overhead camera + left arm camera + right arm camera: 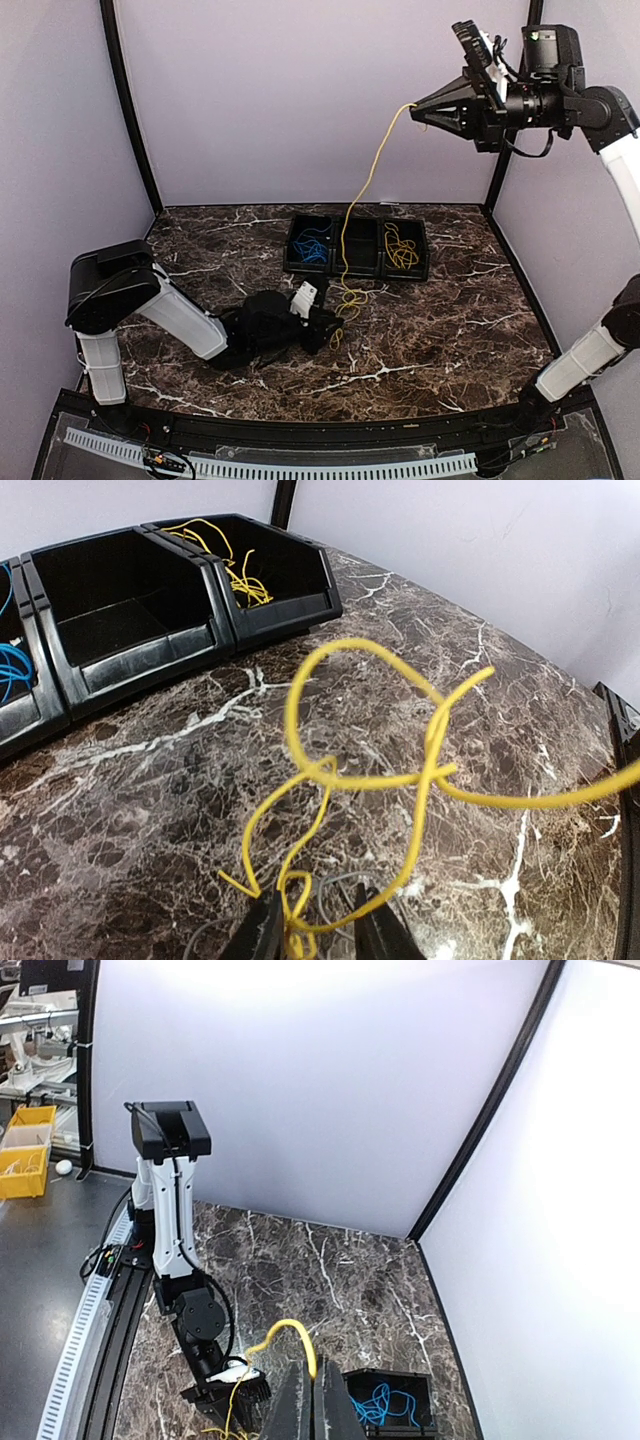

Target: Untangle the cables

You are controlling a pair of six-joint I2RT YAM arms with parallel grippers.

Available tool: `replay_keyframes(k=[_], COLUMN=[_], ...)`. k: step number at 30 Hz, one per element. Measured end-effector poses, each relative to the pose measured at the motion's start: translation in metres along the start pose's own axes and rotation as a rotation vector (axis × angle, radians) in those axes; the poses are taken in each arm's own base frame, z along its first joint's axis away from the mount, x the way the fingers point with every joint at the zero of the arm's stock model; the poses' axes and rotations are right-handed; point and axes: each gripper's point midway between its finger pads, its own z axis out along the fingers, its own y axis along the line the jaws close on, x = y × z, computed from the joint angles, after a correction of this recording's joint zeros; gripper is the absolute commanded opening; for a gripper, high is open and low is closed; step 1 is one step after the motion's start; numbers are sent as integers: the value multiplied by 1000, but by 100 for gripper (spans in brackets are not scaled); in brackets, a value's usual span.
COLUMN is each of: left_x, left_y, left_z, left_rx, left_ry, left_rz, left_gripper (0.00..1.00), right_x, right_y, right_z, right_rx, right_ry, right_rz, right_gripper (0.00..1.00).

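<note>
A long yellow cable [372, 170] runs from my right gripper [415, 108], held high at the upper right, down to a knotted heap on the table. The right gripper [309, 1362] is shut on the cable's end [290, 1328]. My left gripper [328, 325] lies low on the table at the heap. In the left wrist view its fingers [265, 935] stand apart, with yellow loops [430, 770] and a thin grey cable [339, 877] passing between them. One yellow strand rests against the left finger.
Three black bins [357, 272] sit side by side at the back of the marble table. The left one holds blue cables [312, 245], the right one yellow cables [400, 248]. Walls close off the back and both sides.
</note>
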Motion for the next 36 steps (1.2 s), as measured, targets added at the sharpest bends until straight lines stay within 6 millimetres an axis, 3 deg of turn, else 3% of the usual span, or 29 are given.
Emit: replay_keyframes(k=[7,13,19,21,23,25,29,32,36], left_x=[6,-4,-3,-8,-26,-53,-132,-178,-191], left_y=[9,12,20,22,20,13,-8,-15,-10], left_z=[-14,-24,-45,-63,-82,-97,-137,-168,-193], left_rx=[-43,-72,-119,-131,-126,-106,-46,-39,-72], left_ry=[17,21,76,72,36,-20,-185,-298,-332], left_rz=[-20,-21,-3,0,4,8,27,48,73], left_gripper=[20,5,1,1,1,1,0,0,0], right_x=[-25,-41,-28,-7,26,64,166,246,332], right_y=[-17,-32,-64,-77,-86,-93,-84,-59,-4], right_z=[-37,-63,-80,-86,-89,-86,-66,-53,-52], right_rx=[95,188,358,425,475,499,456,401,336], right_ry=[-53,-79,-24,21,84,133,281,408,571], right_rz=[-27,-59,-52,-22,39,95,278,395,482], right_gripper=[0,0,0,0,0,0,0,0,1])
